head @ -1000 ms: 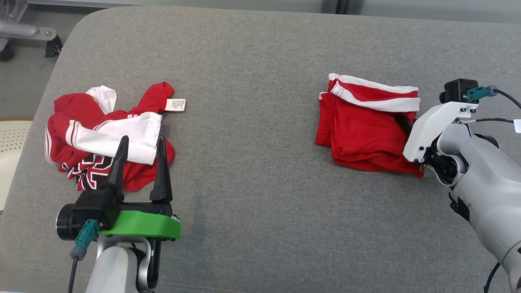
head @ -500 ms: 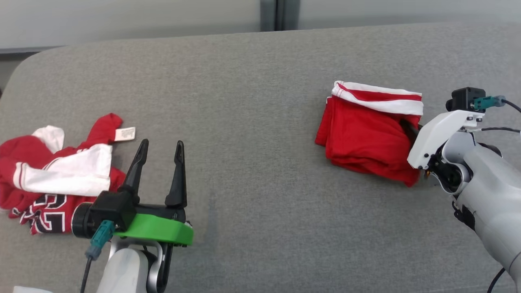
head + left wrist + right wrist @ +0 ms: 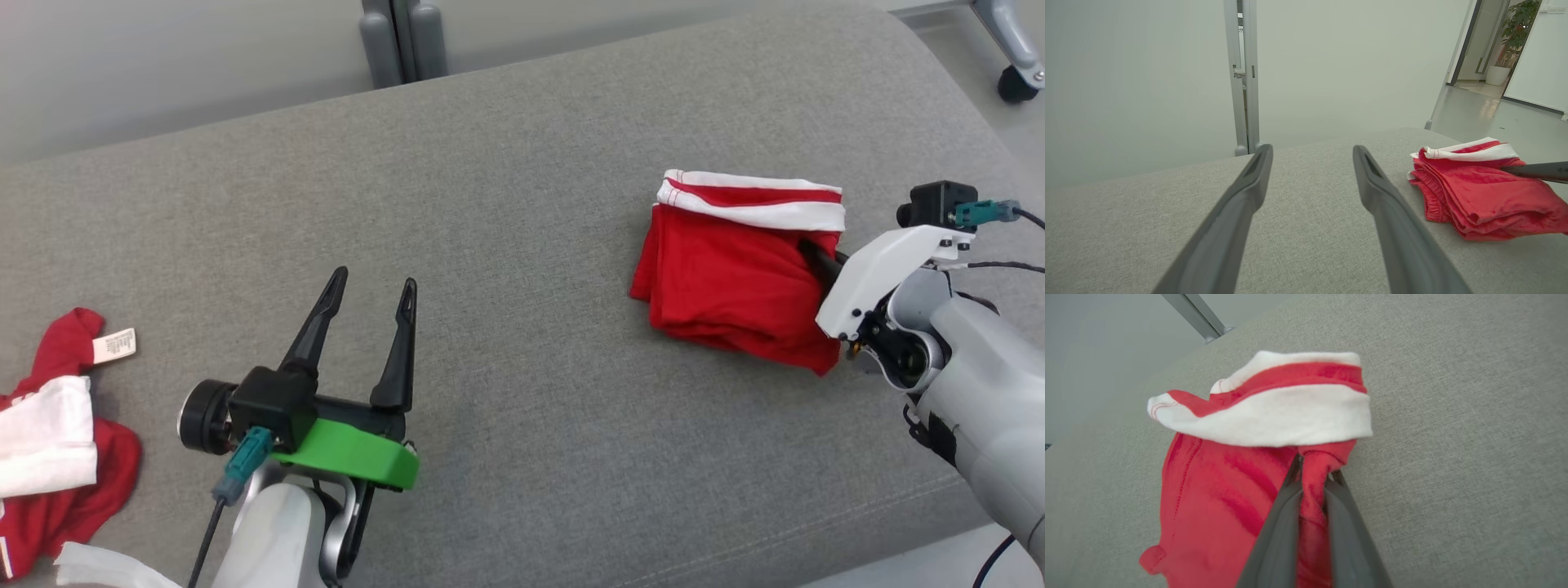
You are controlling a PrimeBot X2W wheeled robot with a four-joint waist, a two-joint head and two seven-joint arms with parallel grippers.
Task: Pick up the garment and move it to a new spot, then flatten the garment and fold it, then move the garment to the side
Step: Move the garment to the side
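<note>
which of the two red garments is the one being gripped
The folded red garment on the right, with the white band: the right gripper is shut on its edge. The crumpled garment at the left, with a tag, lies free.

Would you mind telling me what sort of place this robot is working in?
Probably an office or lab interior: a grey upholstered bench serves as the work surface, with frosted partition walls and a potted plant behind.
</note>
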